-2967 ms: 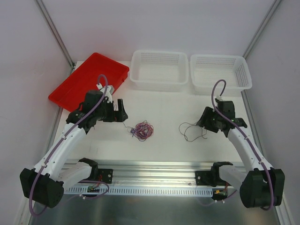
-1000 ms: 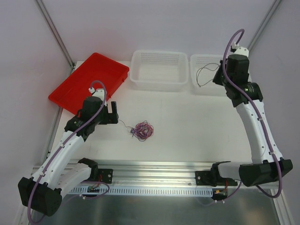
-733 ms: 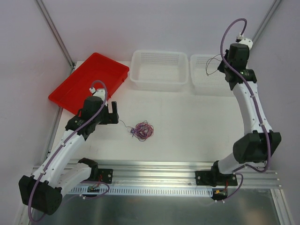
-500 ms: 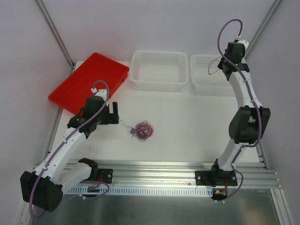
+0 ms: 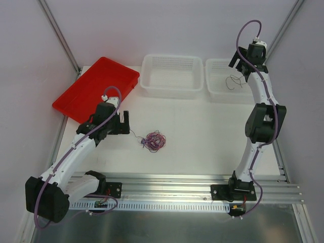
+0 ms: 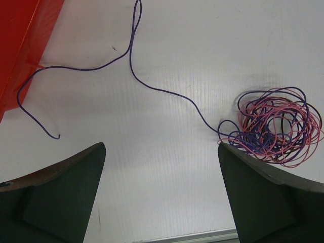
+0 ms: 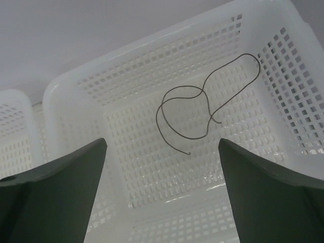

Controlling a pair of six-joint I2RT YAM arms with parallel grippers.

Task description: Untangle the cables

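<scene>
A tangle of purple, pink and dark cables (image 5: 153, 141) (image 6: 276, 126) lies on the white table. One purple strand (image 6: 131, 66) trails out of it to the left. My left gripper (image 5: 125, 123) (image 6: 161, 147) hovers open just left of the tangle, with nothing between its fingers. A single dark cable (image 5: 233, 82) (image 7: 187, 116) lies loosely looped on the floor of the right white basket (image 5: 223, 94) (image 7: 66, 81). My right gripper (image 5: 242, 65) (image 7: 162, 142) hangs open above that basket and holds nothing.
A second white basket (image 5: 172, 90) stands left of the right one at the back. A red tray (image 5: 86, 91) (image 6: 15, 50) lies tilted at the back left, close to the left gripper. The metal rail runs along the near edge.
The right gripper carried the dark cable back over the right basket, then opened; the cable now lies inside the basket. The left arm shifted only slightly.
</scene>
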